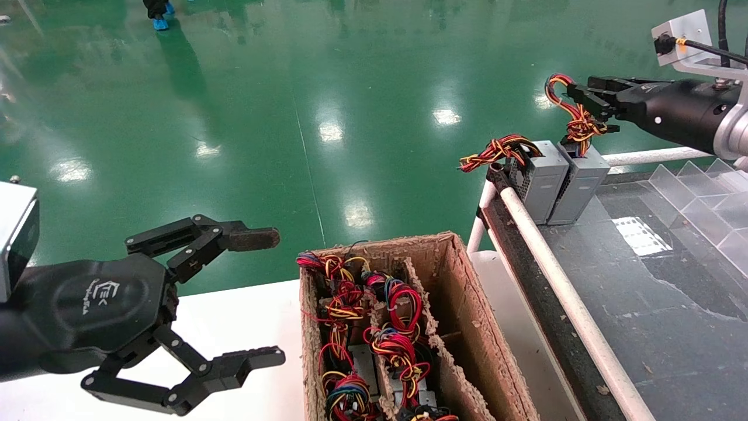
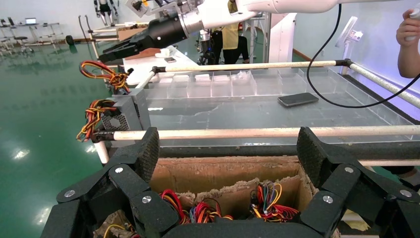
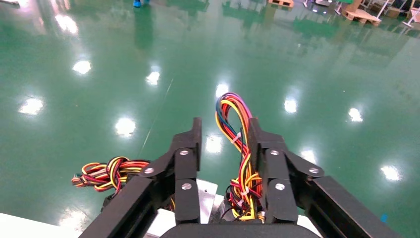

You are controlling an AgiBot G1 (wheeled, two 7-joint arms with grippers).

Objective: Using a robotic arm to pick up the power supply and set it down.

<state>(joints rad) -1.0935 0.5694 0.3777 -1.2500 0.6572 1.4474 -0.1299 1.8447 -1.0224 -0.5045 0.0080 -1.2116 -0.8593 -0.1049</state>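
Note:
The power supply (image 1: 579, 182), a small grey metal box, stands on end at the far corner of the dark table (image 1: 672, 304). Its looped red, yellow and orange wires (image 1: 570, 108) rise from its top. My right gripper (image 1: 575, 96) is open around that loop. In the right wrist view the wires (image 3: 237, 144) lie against one finger (image 3: 262, 153), with a gap to the other. A like grey box (image 1: 539, 181) with wires jutting sideways stands right beside it. My left gripper (image 1: 266, 298) hangs open and empty over the white table, beside the cardboard box.
A brown cardboard box (image 1: 461, 316) with dividers holds several more wired units. A white rail (image 1: 561, 280) runs along the dark table's edge. Clear plastic dividers (image 1: 701, 199) line the far side. A phone (image 2: 297, 99) lies on the table, and a person's hand (image 2: 408, 34) shows beyond it.

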